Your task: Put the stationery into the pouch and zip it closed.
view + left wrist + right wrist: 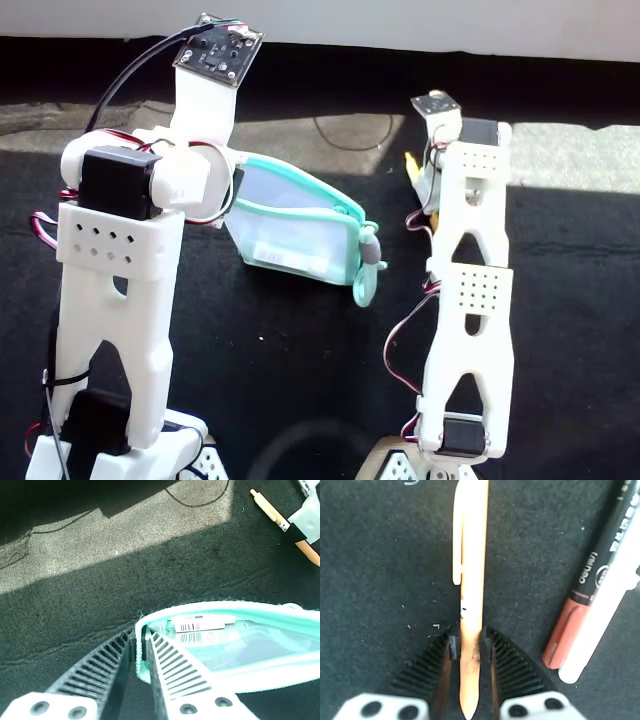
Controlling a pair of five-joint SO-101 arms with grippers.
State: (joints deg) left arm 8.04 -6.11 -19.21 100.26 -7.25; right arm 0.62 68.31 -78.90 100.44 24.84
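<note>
My left tool (140,635) is clamped on the rim of the open pouch (260,672). My right tool (469,642) grips the pen (472,555), with a marker (600,580) just beside it.

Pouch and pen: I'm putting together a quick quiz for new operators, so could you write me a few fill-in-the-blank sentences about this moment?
1. The left gripper is shut on the rim of the pouch, which is ____ rather than zipped.
2. The right gripper is shut on a pen whose colour is ____.
3. The item with a barcode label lies ____ the pouch.

Missing words: open; orange; inside.
</note>
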